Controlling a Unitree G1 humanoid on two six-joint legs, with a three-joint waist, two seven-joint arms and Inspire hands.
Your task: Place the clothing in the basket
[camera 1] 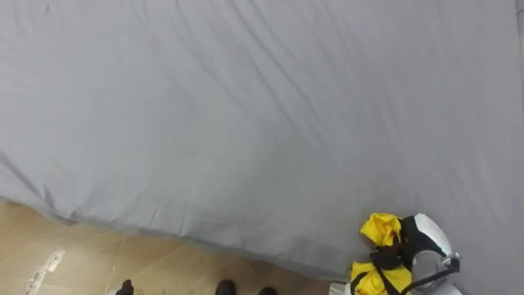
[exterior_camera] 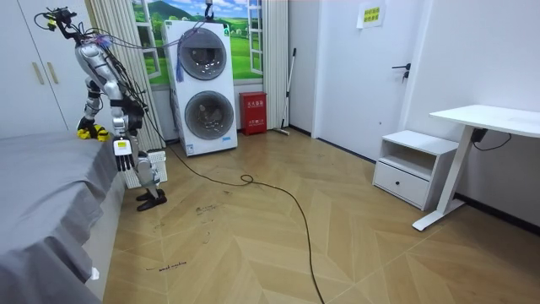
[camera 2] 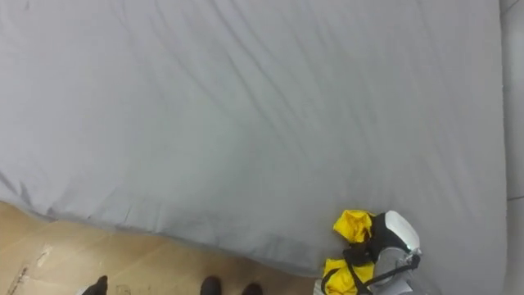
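Right hand (camera 1: 426,239) clamped on yellow cloth (camera 1: 378,230) at the bed (camera 1: 246,123) edge. Hold firm and lift clear of the sheet before turning. Left hand (exterior_camera: 123,152) hangs loose.

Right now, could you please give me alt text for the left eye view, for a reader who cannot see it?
The robot's right hand, in the lower right corner, is closed on a crumpled yellow cloth over a wide grey fabric bed sheet. A strip of light wooden floor shows at the lower left.
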